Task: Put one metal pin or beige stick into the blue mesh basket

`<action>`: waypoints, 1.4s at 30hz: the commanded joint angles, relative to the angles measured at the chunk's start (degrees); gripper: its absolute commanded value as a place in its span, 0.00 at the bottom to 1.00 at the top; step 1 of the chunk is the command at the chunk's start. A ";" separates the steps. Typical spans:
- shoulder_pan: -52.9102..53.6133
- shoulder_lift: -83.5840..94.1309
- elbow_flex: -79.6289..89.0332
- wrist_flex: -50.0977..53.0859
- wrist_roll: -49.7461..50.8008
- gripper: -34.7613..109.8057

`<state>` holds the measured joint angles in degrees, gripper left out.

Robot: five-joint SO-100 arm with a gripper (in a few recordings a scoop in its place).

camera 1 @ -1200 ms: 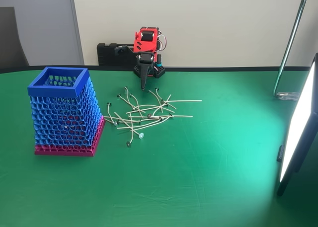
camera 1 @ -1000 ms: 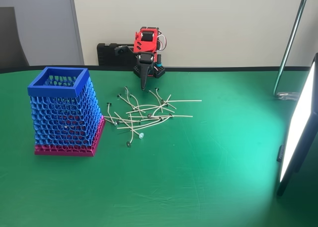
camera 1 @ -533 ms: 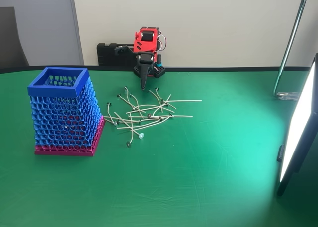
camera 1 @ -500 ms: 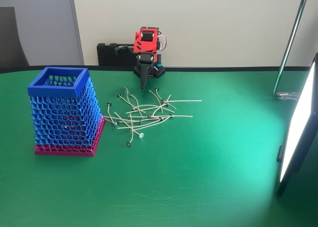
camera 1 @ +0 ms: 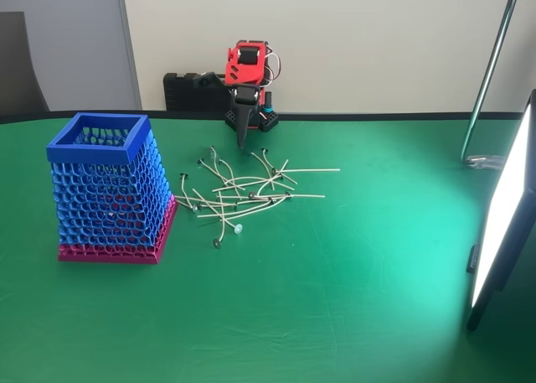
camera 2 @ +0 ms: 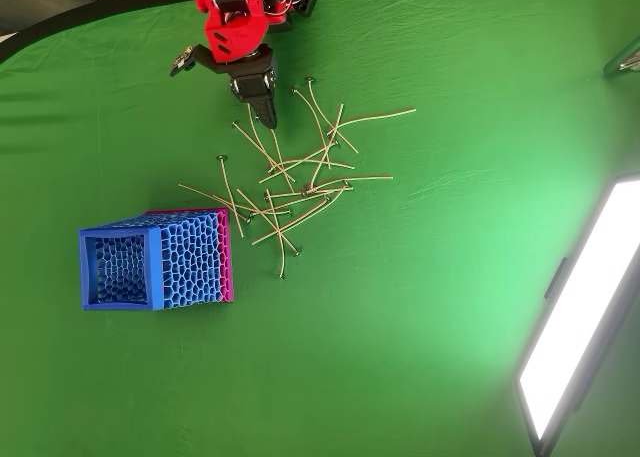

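No readable txt, labels, brand names, nos. or signs anywhere in fixed or overhead view; nothing printed is legible on any item at this res.

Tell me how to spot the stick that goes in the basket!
Find the blue basket on the green table. Right of it lies a pile of pins. The stick is at the pile's far right edge: long, thin, nearly straight, with a round metal head at its left end, like the others.
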<state>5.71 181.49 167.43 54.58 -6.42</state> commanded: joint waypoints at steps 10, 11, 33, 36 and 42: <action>-1.93 -9.40 -18.46 6.15 2.11 0.24; -2.46 -10.37 -20.04 7.65 2.37 0.24; -11.34 -31.55 -36.39 19.25 9.05 0.25; -12.92 -35.07 -38.06 19.25 12.83 0.25; -16.79 -38.67 -40.25 19.34 15.47 0.25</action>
<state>-9.76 143.70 129.99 73.56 8.70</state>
